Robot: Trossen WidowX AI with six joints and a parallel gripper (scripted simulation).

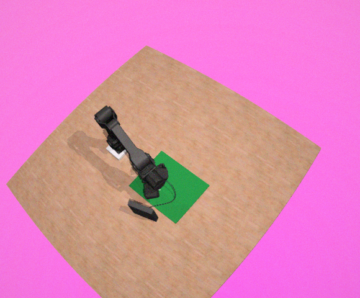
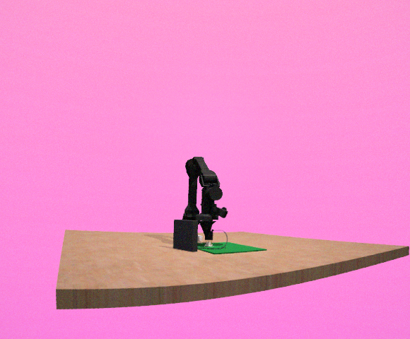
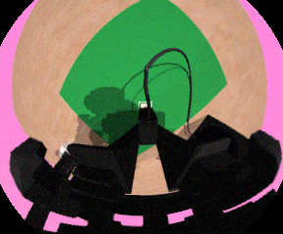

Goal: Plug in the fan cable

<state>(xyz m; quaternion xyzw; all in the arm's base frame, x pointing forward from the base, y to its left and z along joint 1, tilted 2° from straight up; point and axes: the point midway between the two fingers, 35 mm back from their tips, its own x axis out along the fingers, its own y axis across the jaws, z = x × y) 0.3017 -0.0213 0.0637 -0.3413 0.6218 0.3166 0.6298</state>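
The green board (image 1: pixel 191 185) (image 2: pixel 239 248) (image 3: pixel 181 29) lies flat on the table. The small white fan header (image 2: pixel 208 245) (image 3: pixel 144 104) stands on it. My gripper (image 2: pixel 208 238) (image 3: pixel 145 127) points down, shut on the dark cable plug, with its fingertips just above the header in the exterior view. In the wrist view the held plug partly covers the header. Whether plug and header touch I cannot tell. The black cable (image 1: pixel 175 195) (image 2: pixel 227 239) (image 3: pixel 189 80) loops from the plug to the fan (image 1: pixel 142 210) (image 2: pixel 185 235). In the top view the arm hides the fingertips.
The black fan stands upright beside the board's near-left edge, close to the gripper. The cable loop arches over the board. The white arm base (image 1: pixel 119 155) is behind the board on the wooden table (image 1: pixel 221 128) (image 2: pixel 124 270).
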